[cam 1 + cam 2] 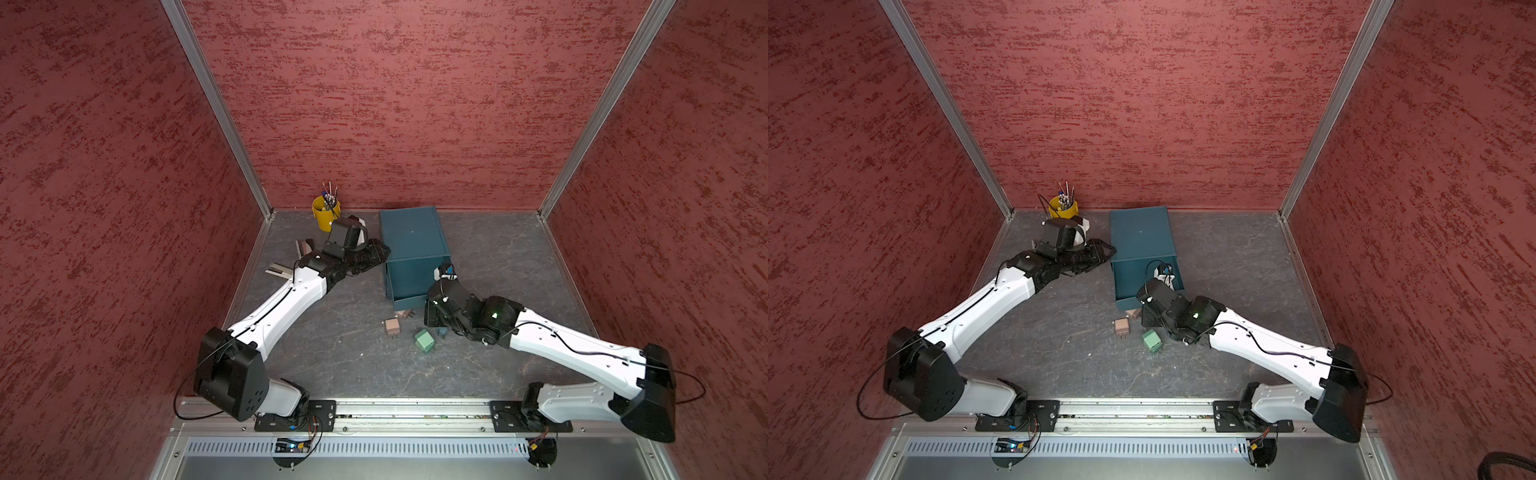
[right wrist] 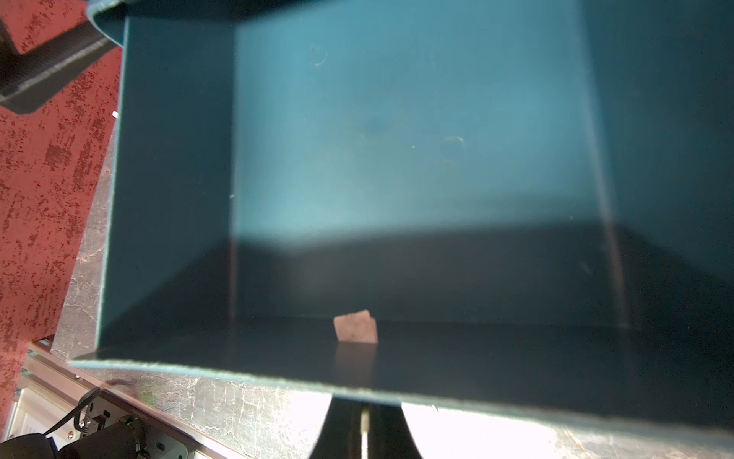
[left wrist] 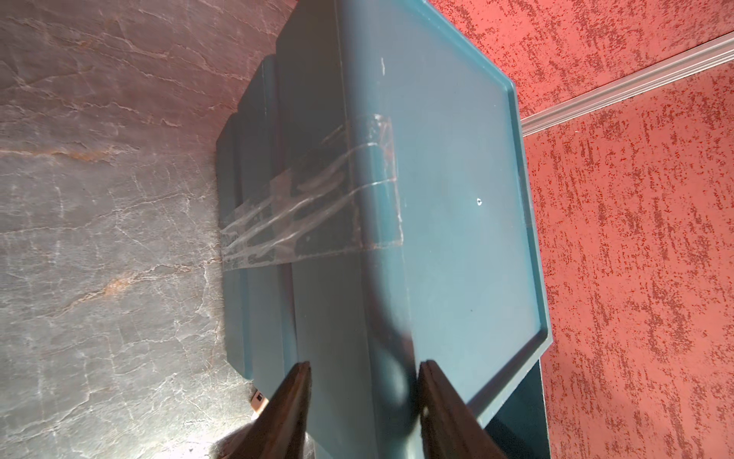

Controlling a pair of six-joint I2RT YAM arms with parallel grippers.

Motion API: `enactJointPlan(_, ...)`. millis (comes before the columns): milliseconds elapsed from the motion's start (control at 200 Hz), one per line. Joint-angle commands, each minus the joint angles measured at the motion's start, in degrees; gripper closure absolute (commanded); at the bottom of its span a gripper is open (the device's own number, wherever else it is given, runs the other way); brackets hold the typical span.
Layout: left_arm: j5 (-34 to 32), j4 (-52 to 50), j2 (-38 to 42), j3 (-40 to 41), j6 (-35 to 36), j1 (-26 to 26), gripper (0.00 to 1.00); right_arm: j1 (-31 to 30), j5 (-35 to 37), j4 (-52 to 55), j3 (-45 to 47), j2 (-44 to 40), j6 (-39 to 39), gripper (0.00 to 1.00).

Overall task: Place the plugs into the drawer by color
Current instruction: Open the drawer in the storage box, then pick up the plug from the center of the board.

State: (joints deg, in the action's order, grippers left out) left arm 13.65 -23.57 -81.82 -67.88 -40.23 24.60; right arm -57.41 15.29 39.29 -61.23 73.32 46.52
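The teal cabinet [image 1: 413, 232] stands at the back middle with its top drawer [image 1: 405, 303] pulled out. My left gripper [image 3: 365, 369] is open and straddles the cabinet's upper left edge. My right gripper [image 2: 363, 427] is shut just outside the drawer's front wall [image 2: 238, 373], which hides its tips. A small pinkish-tan shape [image 2: 355, 326] shows at the foot of that wall; I cannot tell whether it lies inside. On the table before the drawer lie two pinkish-tan plugs [image 1: 392, 327] [image 1: 403, 313], a green plug [image 1: 424, 340] and a teal-blue plug [image 1: 441, 332], the last beside my right wrist.
A yellow cup of pens [image 1: 326, 212] stands in the back left corner. Two staplers [image 1: 305, 247] [image 1: 278, 270] lie by the left wall, beside my left forearm. Red walls close off the table's left, back and right sides.
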Motion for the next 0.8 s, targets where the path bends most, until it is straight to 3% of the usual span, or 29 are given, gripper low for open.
enactJointPlan(0, -3.13, -2.60, -0.64, -1.19, 0.45, -1.33, 0.52, -0.86, -0.22, 6.14, -1.28, 1.54, -0.43, 0.86)
enactJointPlan(110, -2.81, -3.05, 0.03, -2.03, 0.63, -1.35, 0.50, -0.95, 1.98, 9.75, -2.39, 0.47, -1.14, 0.49)
enactJointPlan(165, -2.74, -3.28, 0.51, -2.49, 0.78, -1.37, 0.49, -0.95, 3.87, 12.02, -2.58, -1.25, -1.33, 0.42)
enactJointPlan(376, -1.88, -3.54, 1.70, -4.38, 1.40, -1.31, 0.47, -0.64, 13.64, 23.80, -3.50, -10.57, 1.08, 0.35)
enactJointPlan(461, -1.61, -3.87, 2.27, -5.15, 1.25, -1.30, 0.47, 2.39, 13.77, 27.29, -3.30, -13.47, 2.83, 0.36)
enactJointPlan(626, -0.66, -4.62, 4.41, -6.21, 0.90, -1.00, 0.46, 13.34, 4.51, 25.38, -0.26, -17.91, 2.36, 0.39)
enactJointPlan(796, 1.76, -5.17, 6.72, -5.27, 0.42, 0.58, 0.45, 28.50, -15.01, 16.43, 6.84, -16.83, -1.15, 0.38)
